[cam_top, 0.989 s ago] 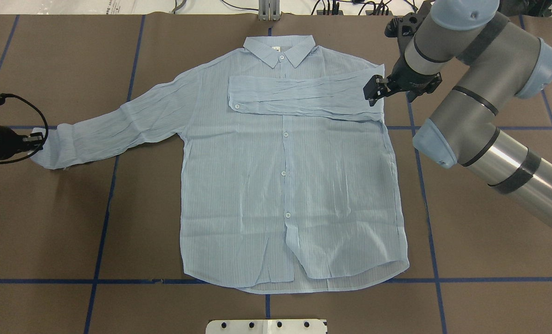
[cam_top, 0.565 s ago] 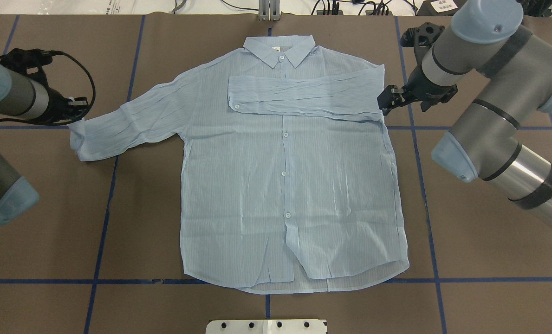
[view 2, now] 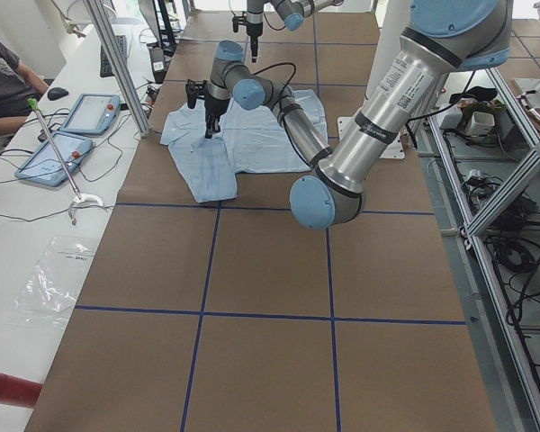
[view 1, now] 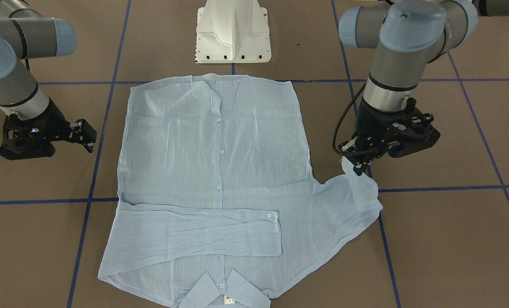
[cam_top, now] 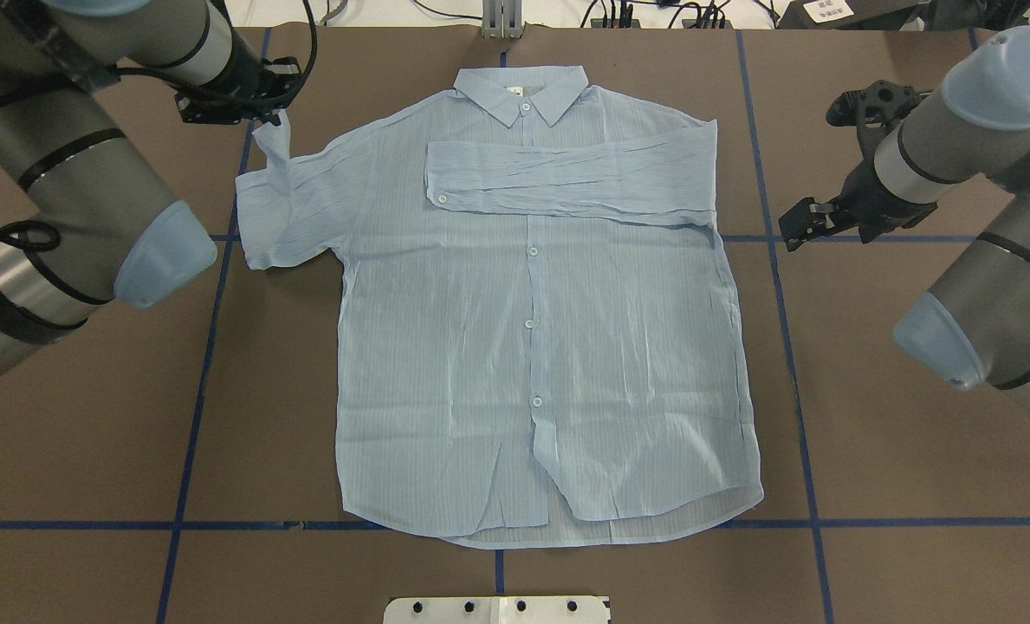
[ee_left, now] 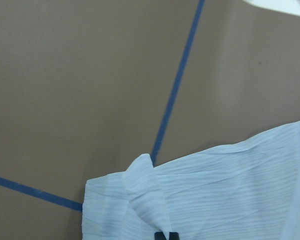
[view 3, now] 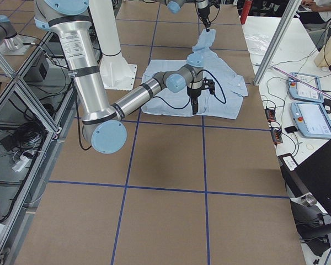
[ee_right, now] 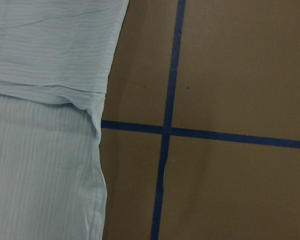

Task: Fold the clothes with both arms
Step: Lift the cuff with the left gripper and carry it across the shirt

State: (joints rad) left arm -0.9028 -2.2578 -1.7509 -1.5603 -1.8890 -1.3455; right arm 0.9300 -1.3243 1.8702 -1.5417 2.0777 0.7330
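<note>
Brown taped table (cam_top: 90,433): striped shirt (cam_top: 532,347) lies flat (folded sleeve (cam_top: 566,178) across chest); left gripper (cam_top: 265,113) pinches free sleeve (cam_top: 298,204) cuff, raised; right gripper (cam_top: 799,227) parted, empty, beside shirt

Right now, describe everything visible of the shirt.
The shirt is thin, pale blue, finely striped, lying flat and buttoned on the brown table, collar away from the robot. One sleeve is folded across the chest. The other sleeve is doubled back, its cuff lifted, pinched in the left end effector.
</note>
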